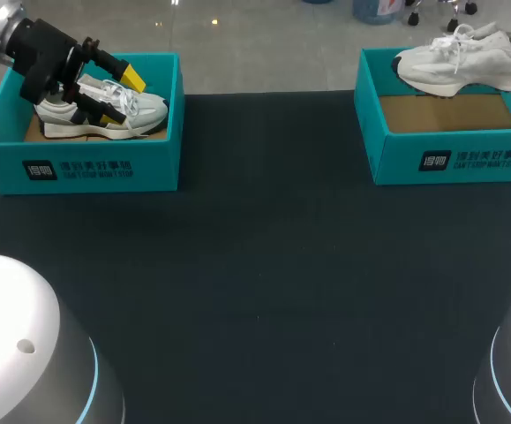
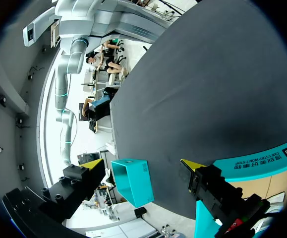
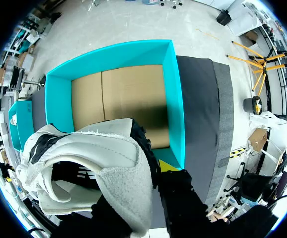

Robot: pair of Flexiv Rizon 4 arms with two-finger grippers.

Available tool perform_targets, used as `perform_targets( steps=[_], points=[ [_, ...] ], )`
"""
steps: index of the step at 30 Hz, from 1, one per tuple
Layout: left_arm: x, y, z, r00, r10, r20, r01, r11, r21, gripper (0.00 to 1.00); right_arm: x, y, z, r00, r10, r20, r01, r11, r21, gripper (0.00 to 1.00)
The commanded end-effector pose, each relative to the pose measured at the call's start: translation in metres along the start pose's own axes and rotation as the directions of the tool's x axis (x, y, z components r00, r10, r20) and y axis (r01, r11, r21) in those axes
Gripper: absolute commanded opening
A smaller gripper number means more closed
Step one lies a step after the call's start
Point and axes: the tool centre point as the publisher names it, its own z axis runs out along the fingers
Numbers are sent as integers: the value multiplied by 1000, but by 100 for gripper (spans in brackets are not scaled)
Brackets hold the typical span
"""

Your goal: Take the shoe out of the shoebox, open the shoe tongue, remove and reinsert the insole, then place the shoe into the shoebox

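Largely hidden right gripper (image 3: 155, 171) clasping shoe (image 3: 98, 148), left gripper (image 1: 121, 97) masking boxed shoe (image 1: 146, 110)

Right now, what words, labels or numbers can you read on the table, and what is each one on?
left shoebox, front wall: dark square logo with dark print beside it, too small to quote.
right shoebox, front wall: same logo and dark print, also too small.
left shoe and right shoe: no readable print.
Nothing else readable.
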Motion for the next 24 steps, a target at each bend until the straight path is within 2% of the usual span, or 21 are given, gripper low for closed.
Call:
perform_targets(
  steps=[1,3,7,12,17,24],
  points=[
    [0,-1,0,1000,1,-3,-1,1000,0,100,-12,1,8,998,68,-6,-68,996,-55,0],
    [0,-1,0,1000,1,-3,-1,1000,0,100,-16,1,12,995,93,-22,-95,993,-74,0],
    [0,-1,0,1000,1,-3,-1,1000,0,100,-22,2,21,991,134,26,-130,984,-126,0],
    [0,-1,0,1000,1,-3,-1,1000,0,100,-26,4,35,987,137,84,-123,981,-149,0],
    [0,-1,0,1000,1,-3,-1,1000,0,100,-26,3,51,984,135,118,-115,980,-163,0],
    [0,-1,0,1000,1,-3,-1,1000,0,100,-26,6,69,983,150,104,-132,979,-158,0]
  ],
)
